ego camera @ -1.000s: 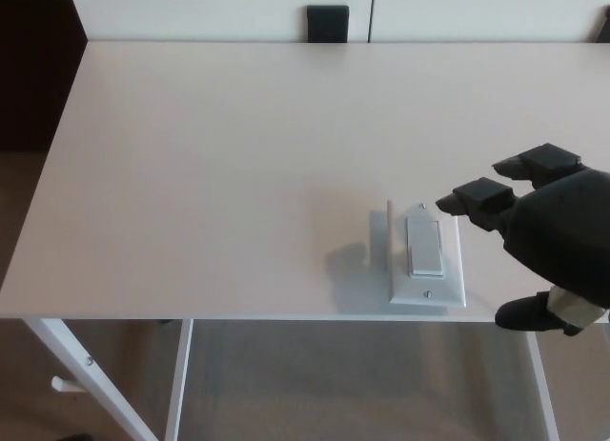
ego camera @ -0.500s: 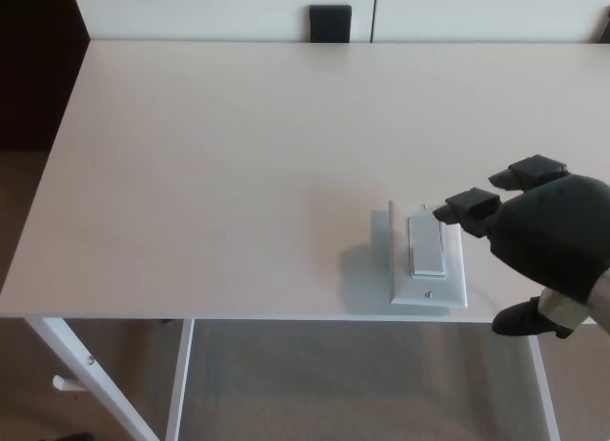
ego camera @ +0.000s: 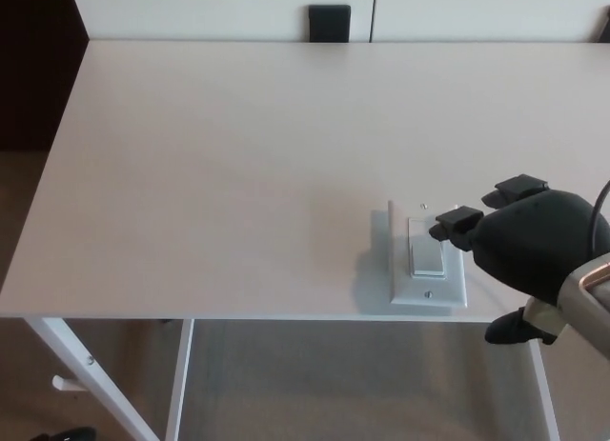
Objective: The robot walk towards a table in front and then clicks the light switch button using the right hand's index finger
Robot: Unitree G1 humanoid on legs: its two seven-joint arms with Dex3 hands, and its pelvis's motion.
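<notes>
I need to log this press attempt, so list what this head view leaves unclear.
- Contact: whether the right hand fingertip actually touches the light switch rocker; the top-down angle hides any gap.
- Rocker position: on or off, too small to read.
- Right forearm: cut off by the right edge.
- Left hand: only its tip shows, at the bottom left edge.
- Table far right side: cut off by the edge.

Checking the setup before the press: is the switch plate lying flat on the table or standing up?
Flat. The switch plate lies face-up on the table near its front edge, rocker and both screws facing the camera.
</notes>
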